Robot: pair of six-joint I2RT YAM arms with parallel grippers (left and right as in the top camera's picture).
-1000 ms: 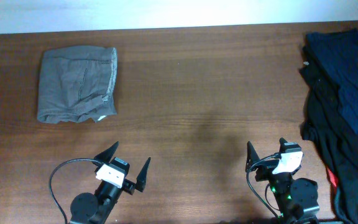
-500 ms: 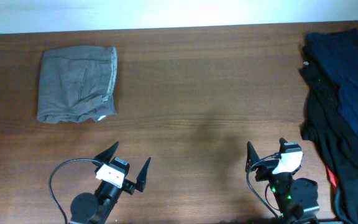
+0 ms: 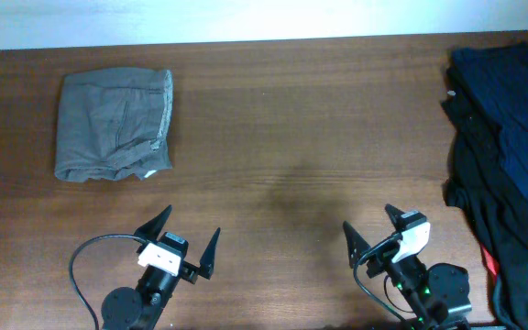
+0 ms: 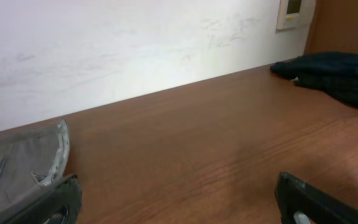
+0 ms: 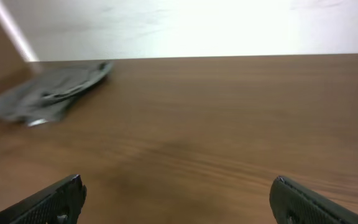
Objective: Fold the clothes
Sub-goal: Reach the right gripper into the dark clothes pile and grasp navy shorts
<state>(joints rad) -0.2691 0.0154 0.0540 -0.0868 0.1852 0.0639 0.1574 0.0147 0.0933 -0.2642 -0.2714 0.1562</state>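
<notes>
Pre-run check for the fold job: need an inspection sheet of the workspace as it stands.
Surface: brown wooden table, no spills seen.
Job's things: grey garment folded, far left; dark clothes pile unfolded, right edge.
Clutter: nothing seen.
Hands: left hand open, empty; right hand open, empty; both near the front edge, touching no cloth.
Cables: black cable loops beside the left gripper and wrist.
Surroundings: white wall behind the table; small wall unit mounted on it.

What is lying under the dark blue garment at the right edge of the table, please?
Black clothing shows from beneath the dark blue garment, with a red scrap lower down. Anything else under it is covered.
</notes>
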